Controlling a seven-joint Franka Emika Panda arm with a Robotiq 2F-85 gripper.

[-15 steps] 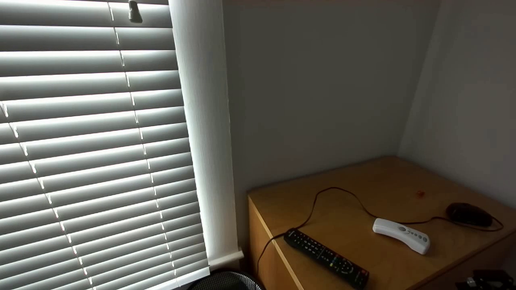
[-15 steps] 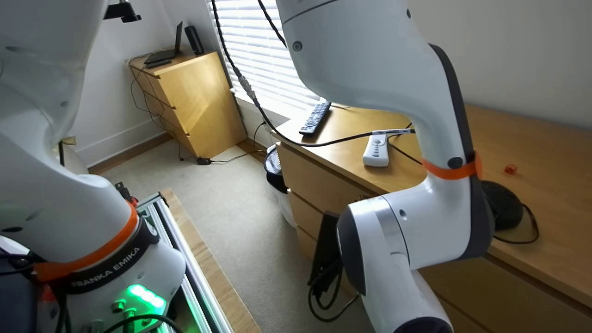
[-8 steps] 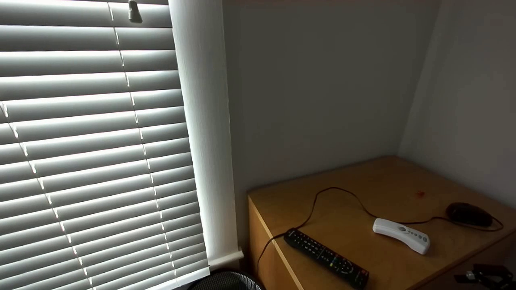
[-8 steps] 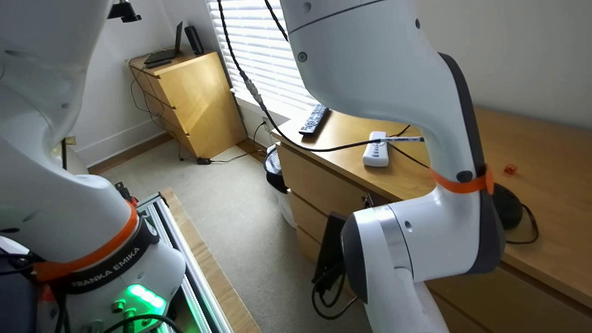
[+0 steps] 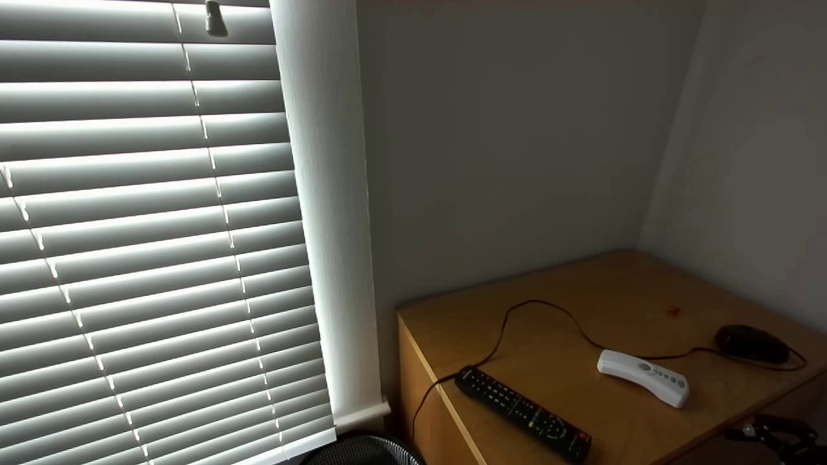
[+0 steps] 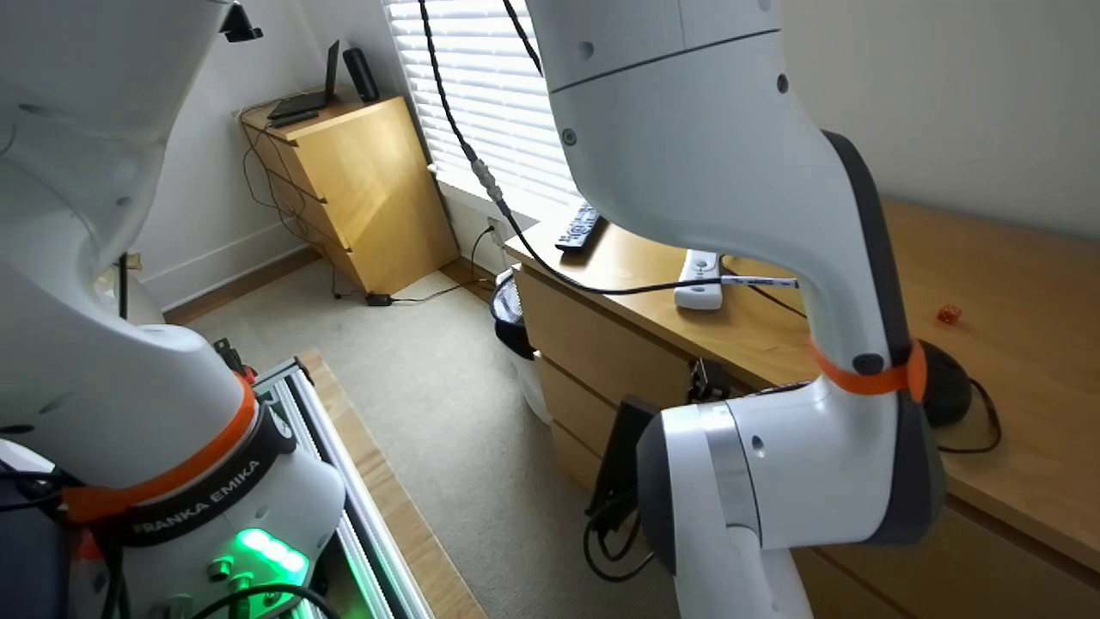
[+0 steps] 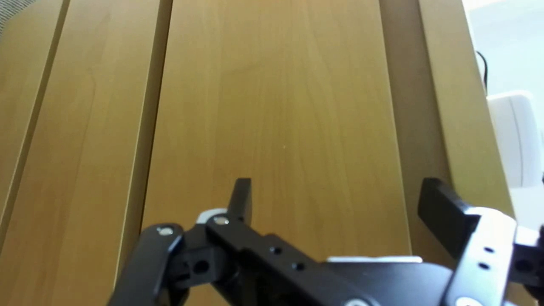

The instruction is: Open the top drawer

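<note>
The pincer (image 7: pixel 338 199) has its two fingers standing well apart, and it holds nothing. The top drawer (image 7: pixel 274 110) is straight ahead of it in the wrist view and looks closed. The upper finger (image 7: pixel 444 216), on the side of the dresser top (image 7: pixel 467 127), appears in front of the dark gap (image 7: pixel 416 127) above the drawer panel; the lower finger (image 7: pixel 241 197) appears in front of the panel itself. Whether either of them touches the wood, I cannot tell.

I see no handle on the panel, so I suppose the drawer must be pulled by its top edge, through this gap. Here is the main danger: if the pincer goes forward too high, the upper finger may hit the edge of the dresser top instead of entering. If it goes too low, both fingers would only push the panel inward. A shallow hold could also slip when the pull begins, because the wood seems smooth.

Beyond the upper finger lies the white remote (image 5: pixel 643 378); a lifted pincer could knock it. Higher than the pincer, the black cable (image 6: pixel 601 291) crosses this remote in an exterior view and might drag it.
</note>
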